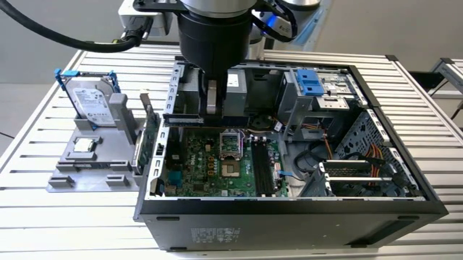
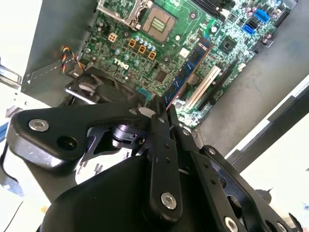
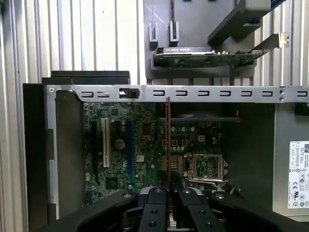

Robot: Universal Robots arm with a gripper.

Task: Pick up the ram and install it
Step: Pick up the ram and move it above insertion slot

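Observation:
The ram [image 1: 181, 119] is a thin dark stick hanging level above the green motherboard [image 1: 195, 173] inside the open computer case [image 1: 289, 216]. My gripper [image 1: 211, 108] is shut on the middle of it, near the case's far wall. In the first wrist view the ram [image 3: 168, 140] shows edge-on, running out from my gripper [image 3: 169, 189] over the board. In the second wrist view the ram [image 2: 186, 72] sticks out past my gripper [image 2: 161, 105] above the board. The long black motherboard slots [image 1: 262, 168] lie to the exterior view's right of the processor socket [image 1: 229, 143].
A grey holder [image 1: 79, 173] at the exterior view's left carries a hard drive [image 1: 94, 103], a small chip [image 1: 85, 145] and a green card with a metal bracket [image 1: 147, 142]. Drive cage [image 1: 318, 89], cables [image 1: 361, 157] and case walls crowd the right. The case stands on a slatted table [image 1: 43, 227].

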